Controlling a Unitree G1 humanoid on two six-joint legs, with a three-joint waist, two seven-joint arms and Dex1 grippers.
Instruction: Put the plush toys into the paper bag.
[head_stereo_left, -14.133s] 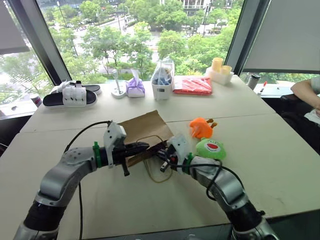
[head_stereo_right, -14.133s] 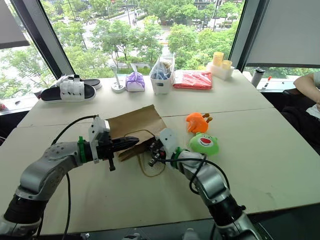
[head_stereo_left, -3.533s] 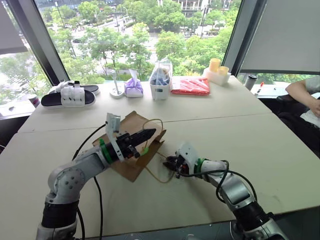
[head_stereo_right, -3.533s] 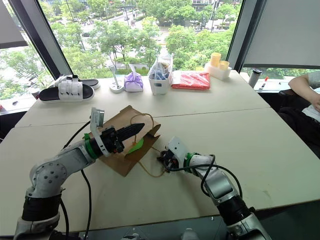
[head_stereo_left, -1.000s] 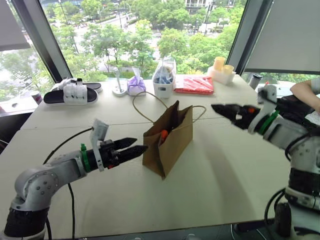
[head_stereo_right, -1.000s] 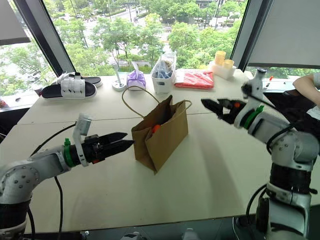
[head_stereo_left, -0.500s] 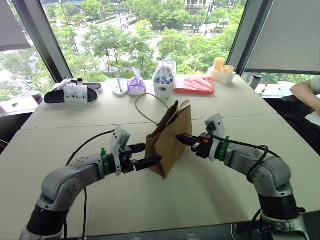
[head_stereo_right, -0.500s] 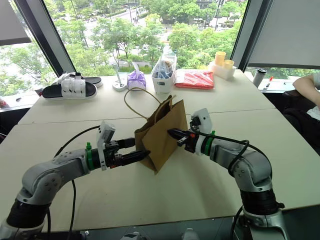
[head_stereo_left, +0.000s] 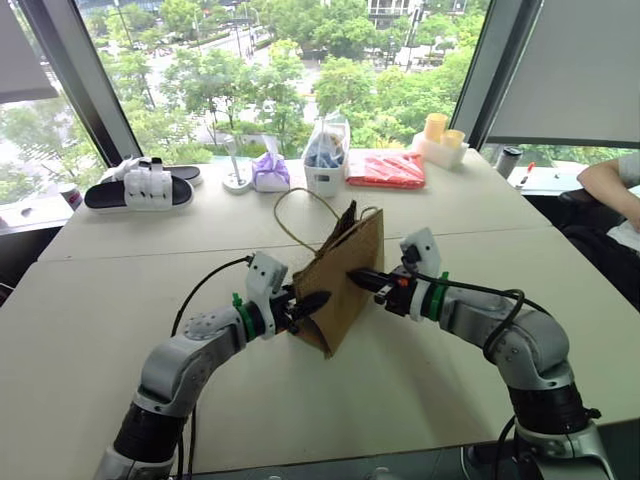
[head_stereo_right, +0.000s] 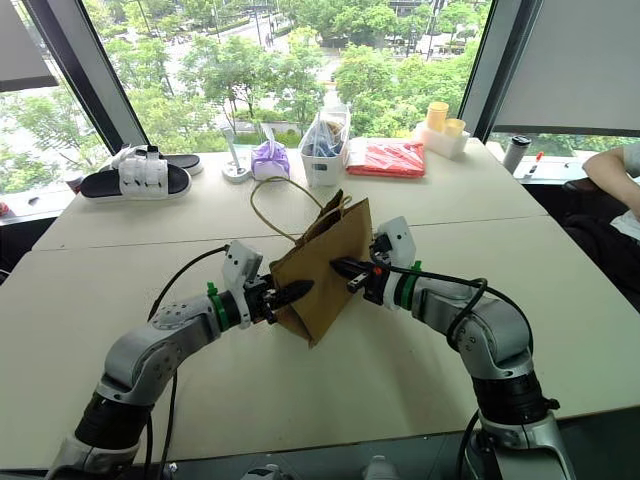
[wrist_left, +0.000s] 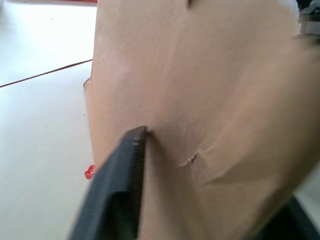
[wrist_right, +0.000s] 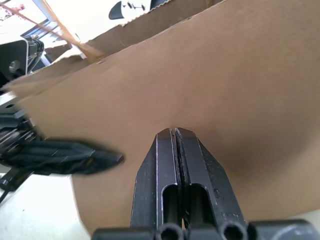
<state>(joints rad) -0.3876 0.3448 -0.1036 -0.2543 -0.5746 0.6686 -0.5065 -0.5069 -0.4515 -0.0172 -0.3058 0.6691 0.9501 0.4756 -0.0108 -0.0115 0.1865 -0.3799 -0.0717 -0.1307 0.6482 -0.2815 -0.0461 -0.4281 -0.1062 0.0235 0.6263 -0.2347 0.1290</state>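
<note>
The plain brown kraft paper bag (head_stereo_right: 322, 268) is stood upright mid-table, pressed between the clenched right gripper (wrist_right: 176, 131) and left gripper (head_stereo_right: 300, 290), probably pinching its edge. Thin, crumply paper; best gripped gently at folds.

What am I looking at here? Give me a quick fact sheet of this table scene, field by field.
Main item: paper bag, standing upright on the table, twine handles up
Left gripper: tips against the bag's near left side
Right gripper: shut, tips pressed to the bag's right face
Toys: not visible on the table; bag's inside can't be seen
Far edge by window: sandals, purple pouch, white container, red packet
</note>
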